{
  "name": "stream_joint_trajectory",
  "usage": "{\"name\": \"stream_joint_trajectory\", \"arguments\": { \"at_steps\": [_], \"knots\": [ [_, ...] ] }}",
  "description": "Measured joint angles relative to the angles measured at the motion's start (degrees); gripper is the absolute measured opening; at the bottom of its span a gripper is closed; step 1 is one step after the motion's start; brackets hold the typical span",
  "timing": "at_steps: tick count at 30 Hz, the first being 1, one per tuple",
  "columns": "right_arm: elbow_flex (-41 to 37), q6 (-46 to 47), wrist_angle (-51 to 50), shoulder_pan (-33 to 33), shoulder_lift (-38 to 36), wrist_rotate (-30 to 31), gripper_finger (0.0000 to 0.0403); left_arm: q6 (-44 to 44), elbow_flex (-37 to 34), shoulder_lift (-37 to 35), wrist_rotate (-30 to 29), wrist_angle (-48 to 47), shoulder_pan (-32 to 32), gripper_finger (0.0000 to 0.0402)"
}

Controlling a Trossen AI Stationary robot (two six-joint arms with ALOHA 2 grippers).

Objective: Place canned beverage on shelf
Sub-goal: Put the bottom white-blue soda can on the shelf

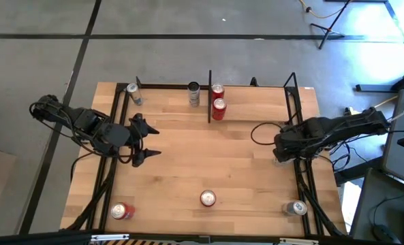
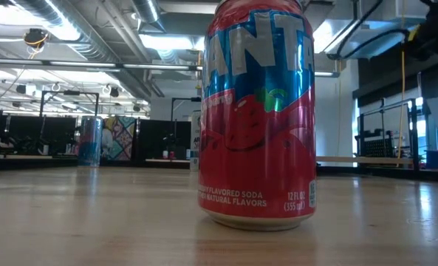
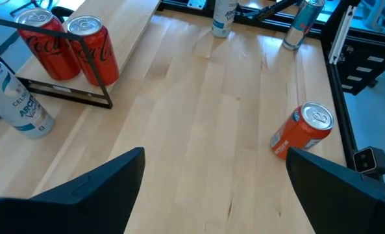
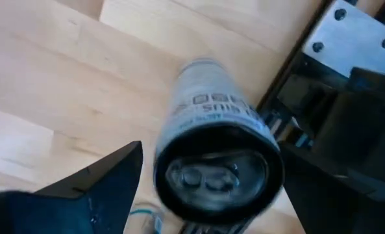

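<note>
A silver can (image 4: pixel 211 117) stands upright by the table's right edge. My right gripper (image 4: pixel 213 156) points down over it, open, one finger on each side of the can's top; I see a gap at one finger and cannot tell at the other. In the high view this gripper (image 1: pixel 282 154) hides that can. The shelf (image 1: pixel 256 103) runs along the far edge and holds two red cans (image 1: pixel 218 100); a dark can (image 1: pixel 193 94) and a silver can stand to its left. My left gripper (image 1: pixel 146 140) hovers open at the left, holding nothing.
Near the front edge stand a red can (image 1: pixel 122 211), a red Fanta can (image 1: pixel 208 198) that fills the low view (image 2: pixel 259 118), and a silver can (image 1: pixel 296 208). A black upright frame stands at the shelf's left end. Black frame rails run along both table sides.
</note>
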Motion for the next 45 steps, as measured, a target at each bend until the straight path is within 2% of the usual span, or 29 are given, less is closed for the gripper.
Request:
{"name": "stream_joint_trajectory", "arguments": {
  "at_steps": [4,9,10,15,21,24,28,31,34,40,45],
  "knots": [
    [-1.04,-1.71,0.39,0.00,0.85,-1.13,0.0321,0.01,0.00,0.00,-0.27,0.00,0.01,0.0362],
    [-0.94,-4.32,2.08,-0.05,1.59,-1.25,0.0232,0.05,0.00,0.00,-0.45,-0.02,0.01,0.0362],
    [-0.88,-4.69,2.01,-0.06,1.71,-1.12,0.0226,0.04,0.00,0.00,-0.39,-0.02,0.00,0.0362],
    [3.45,-7.41,4.19,-0.07,2.79,1.16,0.0226,0.03,0.00,-0.07,2.30,-0.02,-0.01,0.0362],
    [13.77,-11.14,5.70,-0.20,7.70,7.64,0.0226,0.09,0.00,-0.30,5.22,-0.13,-0.01,0.0362],
    [19.93,-15.73,4.61,-2.47,11.83,10.87,0.0226,1.16,0.00,-0.32,5.41,-0.24,-0.01,0.0362],
    [29.51,-25.04,2.62,-8.98,18.59,11.94,0.0226,1.45,0.00,-0.33,5.62,-0.43,0.10,0.0362],
    [36.73,-33.77,-2.89,-15.65,24.29,11.44,0.0226,1.44,0.00,-0.32,6.21,-0.96,0.72,0.0362],
    [43.05,-41.88,-3.52,-22.79,29.46,10.86,0.0226,1.42,0.00,-0.32,7.19,-1.51,1.91,0.0362],
    [50.63,-53.44,-3.26,-34.17,40.11,8.90,0.0226,1.15,0.00,-0.31,7.16,-1.55,3.94,0.0362],
    [53.81,-61.29,-0.97,-41.11,45.45,8.70,0.0226,0.96,0.00,-0.31,7.08,-1.55,4.41,0.0362]
  ]
}}
